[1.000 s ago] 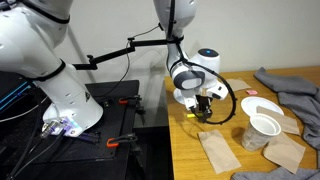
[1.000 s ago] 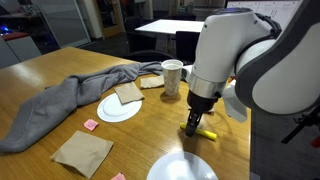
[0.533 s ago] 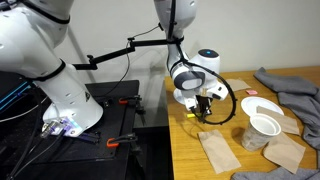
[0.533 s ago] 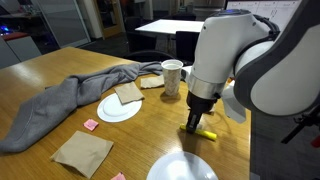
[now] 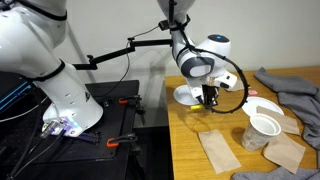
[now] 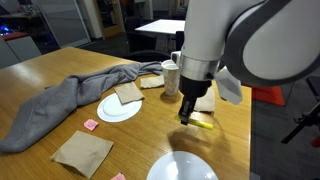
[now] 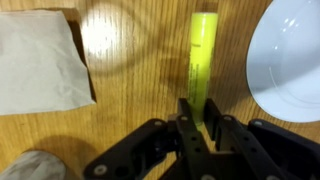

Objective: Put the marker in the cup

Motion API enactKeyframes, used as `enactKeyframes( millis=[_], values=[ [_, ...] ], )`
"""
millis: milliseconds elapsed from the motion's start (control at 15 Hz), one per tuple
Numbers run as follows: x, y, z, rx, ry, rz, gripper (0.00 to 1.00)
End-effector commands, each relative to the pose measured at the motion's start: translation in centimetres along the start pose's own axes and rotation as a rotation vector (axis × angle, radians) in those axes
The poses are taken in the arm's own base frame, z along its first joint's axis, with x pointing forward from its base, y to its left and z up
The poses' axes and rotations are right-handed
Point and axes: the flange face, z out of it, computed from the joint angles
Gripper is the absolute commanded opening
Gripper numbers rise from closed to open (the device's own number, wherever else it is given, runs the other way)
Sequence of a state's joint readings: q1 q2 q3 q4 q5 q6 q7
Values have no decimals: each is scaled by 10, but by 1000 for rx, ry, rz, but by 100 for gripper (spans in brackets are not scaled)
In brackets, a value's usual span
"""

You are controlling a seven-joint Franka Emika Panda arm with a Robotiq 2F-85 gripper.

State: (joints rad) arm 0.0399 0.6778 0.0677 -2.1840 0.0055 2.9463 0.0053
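Observation:
The yellow marker is pinched at one end between the fingers of my gripper, which is shut on it. The marker sticks out forward, a little above the wooden table. In both exterior views the gripper hangs low over the table with the marker poking out sideways. The white paper cup stands upright a short way from the gripper. It is partly in the wrist view.
A shallow white dish lies right beside the marker. Tan paper pieces lie on the table. A grey cloth and another dish lie further off.
The gripper has risen from the table with the marker in its fingers, and the wrist has turned and shifted slightly toward the cup side.

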Motion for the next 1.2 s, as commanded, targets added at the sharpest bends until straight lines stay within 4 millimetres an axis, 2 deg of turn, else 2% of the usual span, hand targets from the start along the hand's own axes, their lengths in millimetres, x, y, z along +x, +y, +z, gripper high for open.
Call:
enactKeyframes(
  millis=[0, 200, 467, 800, 867, 933, 1000, 1133],
  values=[
    [23, 2, -55, -1, -50, 4, 5],
    [53, 4, -96, -12, -76, 8, 5],
    [92, 6, -141, -23, -70, 3, 5],
    [129, 9, -182, -34, -58, 9, 5],
    [132, 10, -187, -35, -65, 8, 5],
    [123, 8, -176, -18, -46, 11, 5],
    [126, 8, -180, -18, -43, 12, 19],
    [125, 8, -176, -18, -50, 12, 19]
  ],
)
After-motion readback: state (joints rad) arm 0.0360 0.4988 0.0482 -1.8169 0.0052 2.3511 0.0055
